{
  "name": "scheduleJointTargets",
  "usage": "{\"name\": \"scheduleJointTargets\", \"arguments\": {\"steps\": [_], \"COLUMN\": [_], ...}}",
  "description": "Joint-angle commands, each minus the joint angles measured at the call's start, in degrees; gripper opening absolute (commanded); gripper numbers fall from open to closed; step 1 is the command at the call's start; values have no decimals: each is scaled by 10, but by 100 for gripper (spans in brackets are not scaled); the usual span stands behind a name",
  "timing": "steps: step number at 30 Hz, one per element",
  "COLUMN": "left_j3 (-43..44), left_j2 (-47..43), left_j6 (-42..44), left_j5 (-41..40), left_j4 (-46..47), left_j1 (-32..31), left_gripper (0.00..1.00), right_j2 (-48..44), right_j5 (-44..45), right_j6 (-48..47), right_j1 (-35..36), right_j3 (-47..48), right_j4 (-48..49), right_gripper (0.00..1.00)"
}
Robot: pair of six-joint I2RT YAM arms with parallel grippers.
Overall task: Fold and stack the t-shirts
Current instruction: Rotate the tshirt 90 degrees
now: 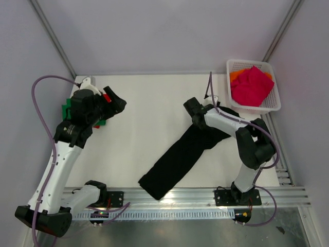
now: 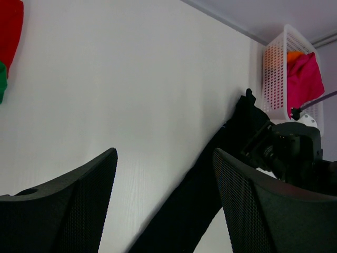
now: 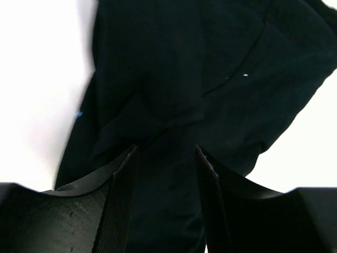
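Black t-shirt (image 1: 175, 159) is bunched into a long diagonal strip, running from near the front edge of the bench (image 1: 154, 98) up toward the right side. Right fingers (image 1: 193, 117) sit on its far end, about half closed. Dark cloth fills the gap, and I honestly can't tell if they're pinching it. Left fingers (image 1: 120, 105) are spread wide with nothing in them, hanging by the left edge next to the green t-shirt (image 1: 66, 109) and red t-shirt (image 2: 10, 31). The magenta-pink t-shirt (image 1: 251, 85) and orange t-shirt (image 1: 236, 75) are in the white basket (image 1: 273, 106) at the far right corner.
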Motion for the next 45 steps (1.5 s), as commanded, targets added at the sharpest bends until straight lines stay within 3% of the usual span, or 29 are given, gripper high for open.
{"name": "scheduleJointTargets", "arguments": {"steps": [1, 9, 17, 26, 45], "left_j3": [2, 1, -1, 16, 39], "left_j2": [-23, -42, -42, -37, -77], "left_j6": [17, 35, 29, 23, 29], "left_j5": [-20, -35, -41, -51, -99], "left_j4": [-19, -45, -41, -32, -64], "left_j1": [-1, -1, -1, -1, -1], "left_gripper": [76, 76, 76, 76, 76], "right_j2": [20, 28, 51, 100, 228], "right_j5": [24, 6, -77, -143, -405], "right_j6": [58, 60, 33, -8, -122], "right_j1": [-29, -104, -181, -192, -196], "right_j3": [30, 48, 69, 103, 254], "right_j4": [-32, -14, 15, 14, 23], "right_gripper": [51, 51, 51, 51, 50]}}
